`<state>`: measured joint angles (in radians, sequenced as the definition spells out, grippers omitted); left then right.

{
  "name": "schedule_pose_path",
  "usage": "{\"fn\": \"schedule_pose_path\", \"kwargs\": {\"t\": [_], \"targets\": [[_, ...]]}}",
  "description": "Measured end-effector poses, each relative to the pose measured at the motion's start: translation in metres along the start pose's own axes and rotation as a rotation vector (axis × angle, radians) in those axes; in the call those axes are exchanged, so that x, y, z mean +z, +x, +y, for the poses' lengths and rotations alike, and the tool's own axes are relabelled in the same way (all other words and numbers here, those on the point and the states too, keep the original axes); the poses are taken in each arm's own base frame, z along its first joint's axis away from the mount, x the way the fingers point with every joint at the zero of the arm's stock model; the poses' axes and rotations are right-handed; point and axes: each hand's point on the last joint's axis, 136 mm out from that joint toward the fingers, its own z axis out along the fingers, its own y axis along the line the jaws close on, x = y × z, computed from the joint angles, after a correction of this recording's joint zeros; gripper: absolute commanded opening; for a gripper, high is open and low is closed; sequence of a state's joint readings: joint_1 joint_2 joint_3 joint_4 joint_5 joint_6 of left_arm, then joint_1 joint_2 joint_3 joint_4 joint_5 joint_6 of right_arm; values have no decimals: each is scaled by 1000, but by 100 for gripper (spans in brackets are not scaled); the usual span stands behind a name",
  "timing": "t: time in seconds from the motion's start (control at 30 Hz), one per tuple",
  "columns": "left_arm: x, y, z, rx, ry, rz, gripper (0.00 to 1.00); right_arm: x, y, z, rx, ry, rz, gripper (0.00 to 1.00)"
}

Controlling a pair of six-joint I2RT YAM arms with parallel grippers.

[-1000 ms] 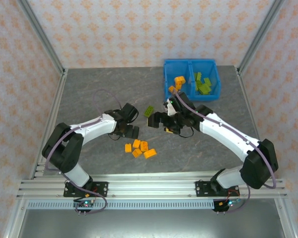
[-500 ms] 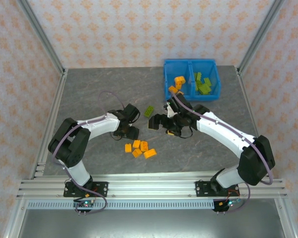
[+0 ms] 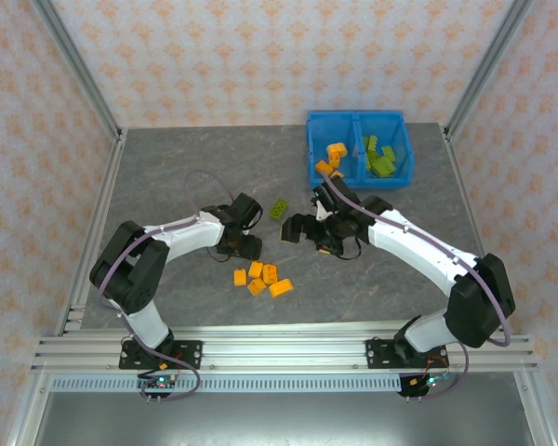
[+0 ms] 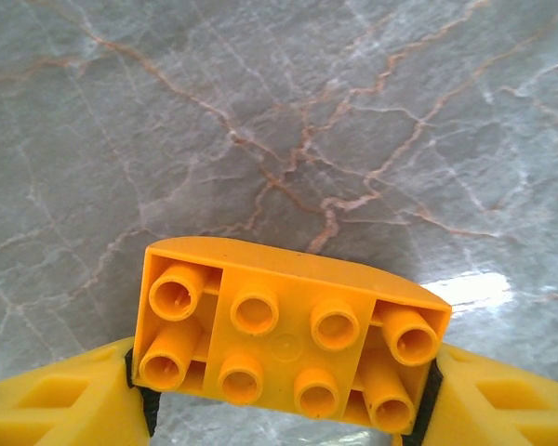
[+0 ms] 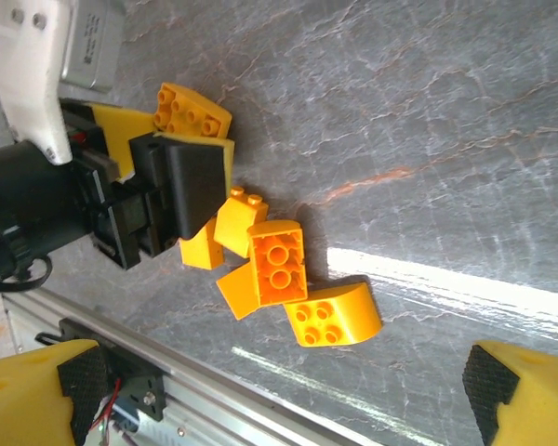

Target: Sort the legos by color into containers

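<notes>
- Where the left gripper (image 3: 238, 243) hangs over the table (image 3: 167, 177), left of centre, its yellow fingers (image 4: 65, 404) are clamped on the two short ends of the held orange brick (image 4: 288, 334). The brick has eight studs in two rows of four and one long side curved, with its stud face turned to the wrist camera.
- Blue bin (image 3: 310, 149): rectangular, at the far right of the table, split by a central divider into two compartments.
  - The left compartment holds binned orange bricks (image 3: 336, 151).
  - The right compartment holds binned green bricks (image 3: 379, 158), lime in colour.
- Corner orange brick (image 3: 324, 168): at the bin's near left corner. I cannot tell whether it lies inside or on the rim.
- Loose orange bricks (image 3: 260, 277): a tight cluster on the table just nearer than the left gripper, some touching. Shapes are mixed; one is rounded with four studs and one is narrow with two studs.
- Loose green brick (image 3: 280, 209): lies flat on the table, farther back than both grippers and about midway between them, touching neither.
- Right gripper (image 3: 304, 232): fingers spread wide with nothing between them, black pads (image 5: 488, 376) facing inward, above the table near the middle.
- Obstruction: the right arm (image 3: 418, 246) runs from the near right toward the centre, and its wrist sits close before the bin's near left corner.
- Count:
  - Held orange: one.
  - Loose orange in the cluster: five, as far as the overhead view allows.
  - Loose green: one.
  - Binned orange: about three.
  - Binned green: several, too small to number.
</notes>
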<state>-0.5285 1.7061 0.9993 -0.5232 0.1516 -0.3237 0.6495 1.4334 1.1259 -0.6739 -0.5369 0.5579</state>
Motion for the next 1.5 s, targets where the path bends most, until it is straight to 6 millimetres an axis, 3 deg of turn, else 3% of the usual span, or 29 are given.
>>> {"fn": "schedule_pose_path", "kwargs": {"t": [0.13, 0.27, 0.43, 0.53, 0.6, 0.73, 0.93, 1.13, 1.27, 1.5], "targets": [[-19, -15, -19, 22, 51, -59, 63, -12, -7, -5, 18, 35, -69, 100], [-56, -51, -61, 82, 128, -193, 64, -37, -19, -8, 33, 63, -191, 100], [-118, -120, -120, 121, 227, -426, 64, -91, -36, -34, 124, 184, -442, 100], [-138, -171, -148, 114, 269, -537, 64, -125, -39, -47, 182, 205, -576, 100], [-137, -200, -163, 114, 274, -581, 64, -143, -37, -53, 210, 205, -643, 100], [-111, -255, -193, 131, 259, -633, 64, -166, -30, -66, 249, 223, -720, 100], [-73, -299, -217, 162, 230, -665, 65, -177, -19, -82, 283, 253, -752, 100], [-60, -317, -220, 147, 224, -703, 73, -179, -13, -89, 307, 247, -759, 99], [-61, -320, -216, 145, 210, -710, 80, -182, -10, -90, 318, 240, -763, 99], [-68, -317, -210, 157, 196, -694, 82, -182, -8, -92, 332, 233, -765, 99]]}}
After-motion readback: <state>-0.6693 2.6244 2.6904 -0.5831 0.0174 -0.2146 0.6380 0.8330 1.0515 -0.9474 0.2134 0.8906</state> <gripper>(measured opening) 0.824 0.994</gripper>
